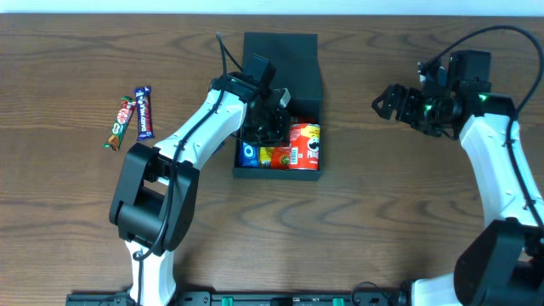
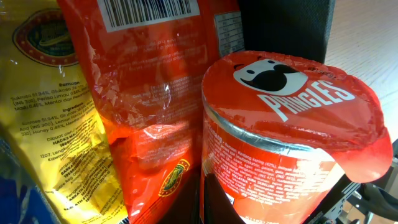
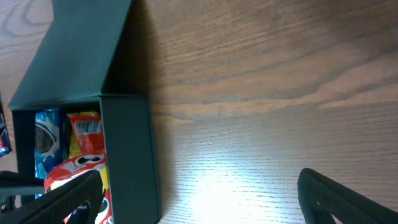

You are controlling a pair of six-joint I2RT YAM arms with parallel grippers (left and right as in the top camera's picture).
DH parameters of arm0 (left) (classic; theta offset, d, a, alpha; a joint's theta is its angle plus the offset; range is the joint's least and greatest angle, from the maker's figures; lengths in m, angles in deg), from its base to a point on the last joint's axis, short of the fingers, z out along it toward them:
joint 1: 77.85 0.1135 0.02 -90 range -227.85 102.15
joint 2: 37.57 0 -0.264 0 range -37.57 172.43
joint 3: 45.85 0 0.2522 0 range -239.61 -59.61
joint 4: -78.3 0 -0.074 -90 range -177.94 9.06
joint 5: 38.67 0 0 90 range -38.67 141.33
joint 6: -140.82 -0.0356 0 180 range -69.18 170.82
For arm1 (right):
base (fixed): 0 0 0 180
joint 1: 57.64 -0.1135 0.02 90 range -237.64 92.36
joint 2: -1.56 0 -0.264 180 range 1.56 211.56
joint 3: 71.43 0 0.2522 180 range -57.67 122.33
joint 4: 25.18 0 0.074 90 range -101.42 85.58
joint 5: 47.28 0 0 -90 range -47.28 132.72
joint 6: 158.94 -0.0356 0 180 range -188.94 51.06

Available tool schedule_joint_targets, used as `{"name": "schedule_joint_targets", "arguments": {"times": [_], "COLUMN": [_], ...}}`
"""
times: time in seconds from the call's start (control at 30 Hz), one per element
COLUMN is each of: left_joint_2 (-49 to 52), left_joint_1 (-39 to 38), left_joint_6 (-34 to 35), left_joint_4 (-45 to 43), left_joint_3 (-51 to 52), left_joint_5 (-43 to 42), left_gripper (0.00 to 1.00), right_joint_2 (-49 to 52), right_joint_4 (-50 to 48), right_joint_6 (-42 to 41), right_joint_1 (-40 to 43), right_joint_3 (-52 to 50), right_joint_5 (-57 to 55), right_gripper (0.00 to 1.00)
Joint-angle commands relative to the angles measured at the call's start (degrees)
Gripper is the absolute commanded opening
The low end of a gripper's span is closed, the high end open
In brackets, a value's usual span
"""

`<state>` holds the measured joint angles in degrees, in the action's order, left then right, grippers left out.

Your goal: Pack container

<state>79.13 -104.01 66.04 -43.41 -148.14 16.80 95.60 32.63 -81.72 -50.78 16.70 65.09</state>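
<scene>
The container (image 1: 280, 174) is a dark box at the table's middle, its flap lid (image 1: 280, 51) open at the back. Inside stand a red Pringles can (image 1: 304, 144), an orange-red packet (image 1: 277, 157) and a blue packet (image 1: 248, 153). My left gripper (image 1: 270, 123) reaches into the container. In the left wrist view its fingers (image 2: 217, 205) sit close together between the orange-red packet (image 2: 149, 112) and the can (image 2: 292, 143), seemingly pinching the packet's lower edge. A yellow packet (image 2: 43, 124) is to the left. My right gripper (image 1: 382, 104) hangs open and empty over bare table (image 3: 199, 199), right of the container (image 3: 124, 162).
Two candy bars lie on the wood at the far left, one red and green (image 1: 125, 121), one blue (image 1: 144, 112). The left arm's white links cross the table from the front left to the container. The right arm stands at the right side.
</scene>
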Motion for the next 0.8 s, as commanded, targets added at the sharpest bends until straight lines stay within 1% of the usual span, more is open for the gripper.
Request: {"name": "schedule_joint_targets", "arguments": {"times": [0.0,0.2,0.5,0.6,0.67,0.77], "left_joint_2": [0.61,0.61,0.61,0.61,0.61,0.63], "left_joint_1": [0.07,1.88,2.14,2.14,2.03,1.75], "left_joint_6": [0.22,-0.04,-0.66,-3.19,-5.18,-5.62], "left_joint_4": [0.35,0.7,1.62,1.95,1.14,-0.37], "left_joint_3": [-0.5,-4.72,-7.96,-10.64,-11.56,-11.47], "left_joint_5": [-1.22,-0.79,-0.68,-2.12,-4.96,-8.79], "left_gripper": [0.06,0.06,0.06,0.06,0.06,0.06], "right_joint_2": [-0.79,-0.79,-0.79,-0.79,-0.79,-0.79], "right_joint_4": [0.13,0.2,0.26,0.31,0.28,0.33], "right_joint_6": [0.61,0.61,0.61,0.61,0.61,0.61], "right_joint_1": [0.2,0.2,0.2,0.2,0.2,0.2], "right_joint_3": [0.94,0.94,0.94,0.94,0.94,0.94], "right_joint_5": [0.59,0.59,0.57,0.59,0.57,0.59], "right_gripper": [0.99,0.99,0.99,0.99,0.99,0.99]}}
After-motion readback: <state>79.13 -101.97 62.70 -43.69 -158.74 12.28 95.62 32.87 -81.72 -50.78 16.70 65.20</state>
